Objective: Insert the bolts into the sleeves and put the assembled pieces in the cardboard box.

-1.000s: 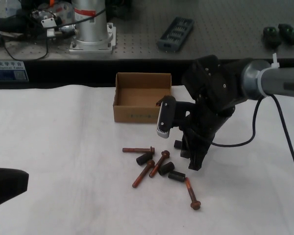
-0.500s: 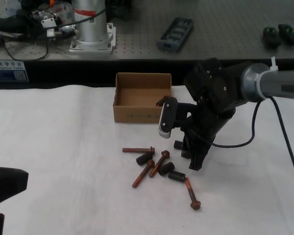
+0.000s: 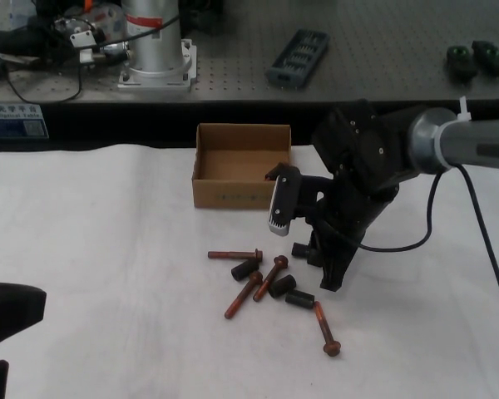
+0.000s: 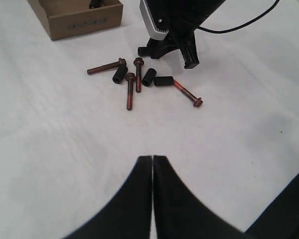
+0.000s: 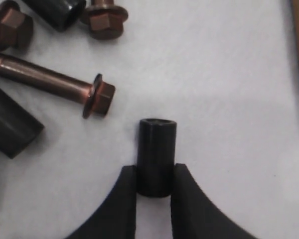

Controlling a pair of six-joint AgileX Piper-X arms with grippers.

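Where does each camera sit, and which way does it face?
High view: behind the arms, looking forward and down at the cardboard box; the right arm shows.
Left wrist view: faces the bolts across the cloth; left gripper shut.
Right wrist view: looks down on the sleeve clamped in the right gripper.
The first two share box and bolts.

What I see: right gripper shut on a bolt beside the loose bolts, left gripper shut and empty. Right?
Not a bolt. The right wrist view shows the right gripper shut on a black sleeve, beside the loose bolts. The left gripper is shut and empty, as you said.
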